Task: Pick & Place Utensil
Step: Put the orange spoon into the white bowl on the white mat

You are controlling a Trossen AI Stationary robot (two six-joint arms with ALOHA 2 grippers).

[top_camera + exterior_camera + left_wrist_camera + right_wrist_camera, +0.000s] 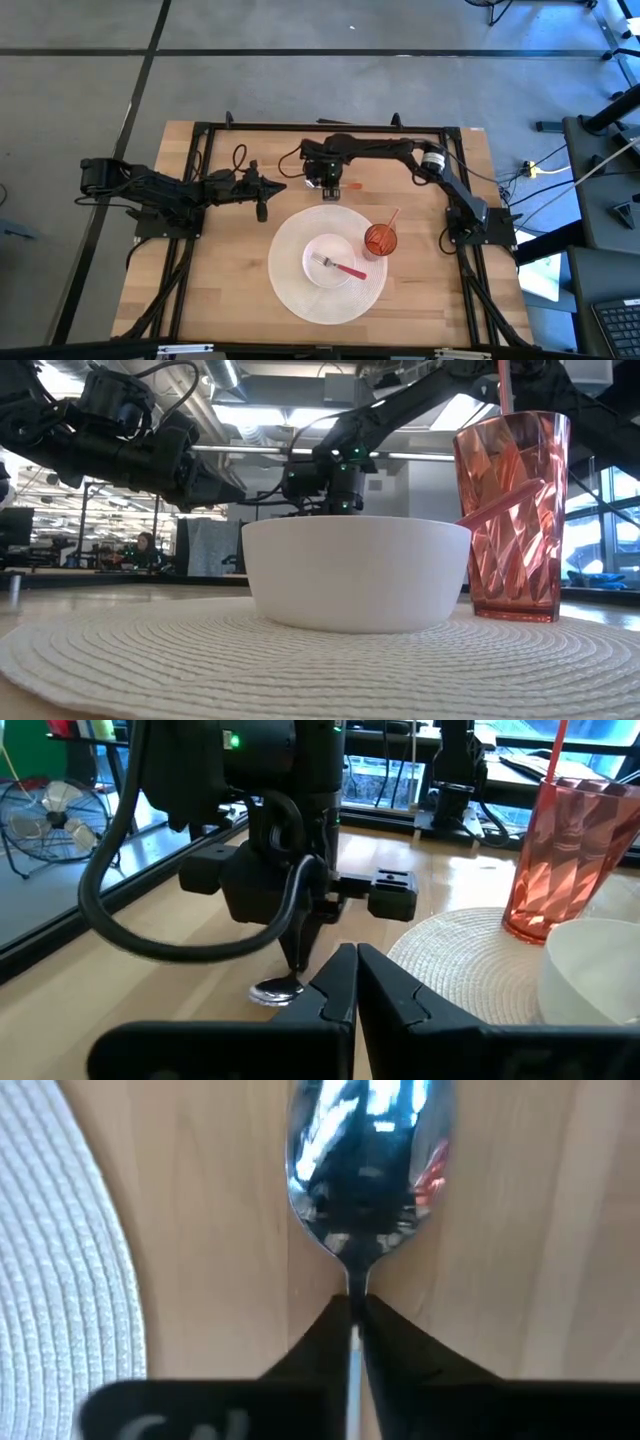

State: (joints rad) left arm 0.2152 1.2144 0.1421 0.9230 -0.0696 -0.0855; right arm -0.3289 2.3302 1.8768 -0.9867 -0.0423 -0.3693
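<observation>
A silver spoon [365,1170] is at the far middle of the table, nearly flat at the wood; its bowl also shows in the left wrist view [278,990]. My right gripper [330,188] points down over it and is shut on it. My left gripper [282,186] is shut and empty, just left of the right gripper and above the table. A white bowl [330,262] rests on a round white placemat [290,290] and holds a red-handled fork [340,267]. A red faceted cup [380,240] stands on the mat's right part. My right gripper pinches the spoon's thin neck [352,1305], just behind the bowl, between its two fingertips [298,945]. The fingers come from above, pointing down, and stand across the handle. The spoon lies nearly flat, bowl end to the left; whether the bowl touches the table, I cannot tell.
A red straw [392,218] leans out of the cup. A black metal frame [330,127] runs around the wooden table. Bare wood lies left of the mat and in front of the left arm [160,195].
</observation>
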